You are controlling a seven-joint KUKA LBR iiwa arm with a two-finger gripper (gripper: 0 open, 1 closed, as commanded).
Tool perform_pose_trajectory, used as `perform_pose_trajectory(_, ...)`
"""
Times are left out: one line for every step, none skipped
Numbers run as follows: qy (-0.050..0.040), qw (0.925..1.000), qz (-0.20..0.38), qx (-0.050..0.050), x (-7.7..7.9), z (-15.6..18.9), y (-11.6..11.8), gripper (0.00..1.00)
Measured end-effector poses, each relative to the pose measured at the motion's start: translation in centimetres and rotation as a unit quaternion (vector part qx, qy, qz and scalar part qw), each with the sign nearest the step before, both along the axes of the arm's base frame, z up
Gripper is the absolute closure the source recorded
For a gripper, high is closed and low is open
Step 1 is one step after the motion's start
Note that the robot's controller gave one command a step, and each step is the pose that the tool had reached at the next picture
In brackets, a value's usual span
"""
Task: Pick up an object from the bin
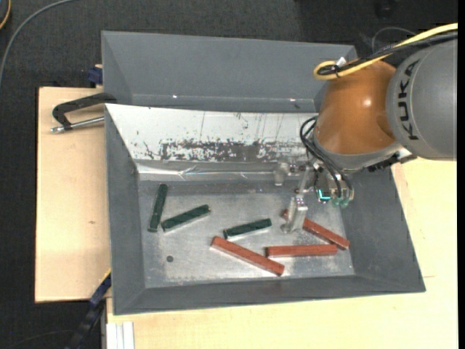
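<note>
Camera view: the jaws hang low in the bin (122, 224), at the upper-left end of the right red bar (327, 235). You cannot tell how far open they are, and no thing is seen held between them. That bar lies flat on the bin floor.

Risks, as judged:
- An end grip may let the bar swing or slip out on the lift.
- A second red bar (301, 251) lies just below it, close enough to be dragged or pinched with it.
- A green bar (247, 228) lies near its left; a drifting descent could knock it.

Centre over the bar before you close.
</note>
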State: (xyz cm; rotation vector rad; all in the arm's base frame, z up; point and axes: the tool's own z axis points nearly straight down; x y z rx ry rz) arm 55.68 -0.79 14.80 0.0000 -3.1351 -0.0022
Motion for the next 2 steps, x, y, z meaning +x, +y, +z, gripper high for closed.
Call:
perform_pose_trajectory(-0.0005, 0.9998, 0.022, 0.000, 0.59, -8.19, 2.07, 0.00)
perform_pose_trajectory(-0.0036, 0.9989, 0.046, 0.000, -0.10, -7.56, 2.30, 0.00)
